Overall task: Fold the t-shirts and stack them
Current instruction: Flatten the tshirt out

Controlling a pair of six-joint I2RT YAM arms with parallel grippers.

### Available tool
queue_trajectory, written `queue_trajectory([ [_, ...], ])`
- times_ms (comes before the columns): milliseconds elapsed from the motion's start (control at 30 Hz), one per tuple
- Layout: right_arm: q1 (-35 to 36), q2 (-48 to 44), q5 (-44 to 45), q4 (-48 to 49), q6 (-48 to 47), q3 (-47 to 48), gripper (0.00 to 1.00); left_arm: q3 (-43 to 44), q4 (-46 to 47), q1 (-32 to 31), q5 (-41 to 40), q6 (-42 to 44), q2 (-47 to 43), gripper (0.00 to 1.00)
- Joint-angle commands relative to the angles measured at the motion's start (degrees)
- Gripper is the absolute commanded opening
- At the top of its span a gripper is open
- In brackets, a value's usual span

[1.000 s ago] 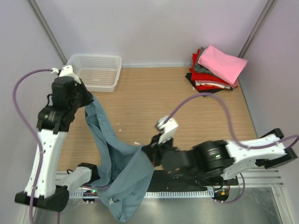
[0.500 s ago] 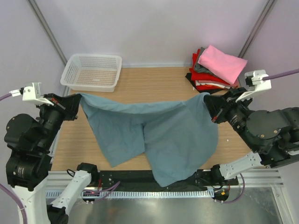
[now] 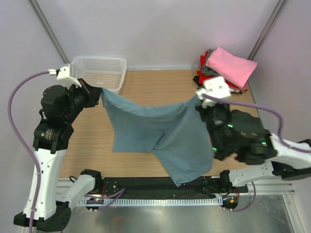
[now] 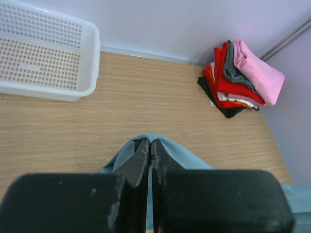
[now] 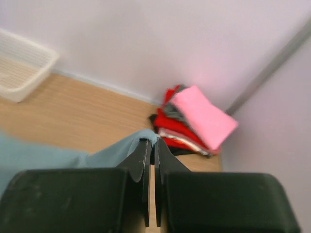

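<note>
A large dusty teal-blue t-shirt (image 3: 165, 131) hangs stretched between my two grippers above the wooden table. My left gripper (image 3: 98, 92) is shut on its left corner, which wraps over the fingertips in the left wrist view (image 4: 165, 148). My right gripper (image 3: 200, 103) is shut on its right corner, seen over the jaws in the right wrist view (image 5: 146, 136). The shirt's lower part droops toward the table's near edge. A stack of folded t-shirts (image 3: 224, 73), pink on top over grey, red, white and black, lies at the back right; it also shows in the left wrist view (image 4: 241, 77) and the right wrist view (image 5: 194, 121).
A white plastic lattice basket (image 3: 99, 74) stands at the back left corner, just behind my left gripper. The wooden table (image 3: 155, 87) is bounded by lilac walls behind and at the sides. A metal rail (image 3: 160, 194) runs along the near edge.
Both grippers have moved inward and toward the back of the table, keeping hold of the shirt. The shirt now hangs narrower, its hem pulled further from the near edge.
</note>
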Motion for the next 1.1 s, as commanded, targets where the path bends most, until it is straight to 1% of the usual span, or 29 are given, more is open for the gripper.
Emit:
queue_trajectory([
  [0,-15.6,9.6,13.4,11.8,-16.2,-0.5,0.01,-0.6,6.6,0.3,1.3,0.1,-1.9,0.0],
  [67,-20.6,13.0,13.4,23.8,-25.2,-3.6,0.01,-1.3,6.3,0.3,0.9,0.3,-2.7,0.0],
  [100,-23.1,13.5,12.8,33.6,-32.1,-6.2,0.01,-1.9,6.2,0.3,0.6,0.7,-3.1,0.0],
  [167,-28.5,15.6,11.3,34.8,-31.9,-5.9,0.01,-2.2,4.9,0.3,-0.1,1.3,-4.0,0.0],
  [200,-30.2,16.3,10.7,29.2,-30.2,-3.9,0.01,-1.9,4.1,0.3,-0.5,1.5,-4.1,0.0],
  [233,-33.6,17.0,7.7,22.7,-21.1,-2.1,0.01,-1.8,2.7,0.3,-0.8,2.5,-4.2,0.0],
  [267,-35.3,17.7,5.5,12.4,-13.0,0.9,0.01,-1.7,2.0,0.3,-1.1,2.9,-4.3,0.0],
  [300,-37.2,21.2,0.5,-15.5,-3.0,11.7,0.01,-1.7,1.5,0.3,-2.1,3.4,-4.3,0.0],
  [333,-44.8,23.5,-7.9,-28.9,19.2,18.8,0.01,-1.7,0.5,0.3,-2.6,3.9,-4.4,0.0],
  [367,-50.4,25.5,-31.3,-36.2,23.6,24.2,0.01,-1.7,0.1,0.3,-3.0,4.2,-4.4,0.0],
  [400,-55.8,25.5,-39.4,-38.4,25.9,26.2,0.01,-1.6,-0.3,0.3,-3.2,4.3,-4.4,0.0],
  [467,-62.6,22.3,-50.6,-34.5,27.8,22.3,0.01,-1.6,-1.2,0.2,-3.1,4.4,-4.8,0.0],
  [500,-63.6,19.2,-52.9,-32.1,29.3,19.8,0.01,-1.7,-1.3,0.3,-2.7,4.4,-5.1,0.0],
  [533,-64.6,18.1,-55.7,-31.4,32.3,19.6,0.01,-1.7,-1.6,0.3,-2.6,4.3,-5.3,0.0],
  [567,-67.0,17.2,-61.7,-30.9,33.6,20.1,0.01,-1.6,-1.7,0.3,-2.6,4.3,-5.5,0.0],
  [667,-69.2,16.9,-73.1,-32.2,36.3,22.4,0.01,0.1,-3.3,0.3,-2.1,4.4,-5.5,0.0],
  [700,-69.3,17.2,-74.8,-34.5,36.9,25.1,0.01,0.5,-3.9,0.3,-2.0,4.4,-5.7,0.0],
  [767,-69.3,17.2,-76.3,-36.9,38.4,27.4,0.01,1.3,-4.6,0.2,-1.6,4.5,-6.2,0.0],
  [833,-69.3,15.8,-74.3,-39.5,38.5,29.8,0.01,2.5,-5.3,0.2,-0.7,4.6,-7.3,0.0],
  [967,-69.3,7.4,-72.3,-39.9,37.0,29.6,0.01,3.0,-4.0,0.3,3.8,5.8,-10.3,0.0],
  [1067,-69.3,3.4,-72.2,-39.9,32.5,29.4,0.01,3.9,-2.5,0.3,6.0,6.4,-12.4,0.0],
])
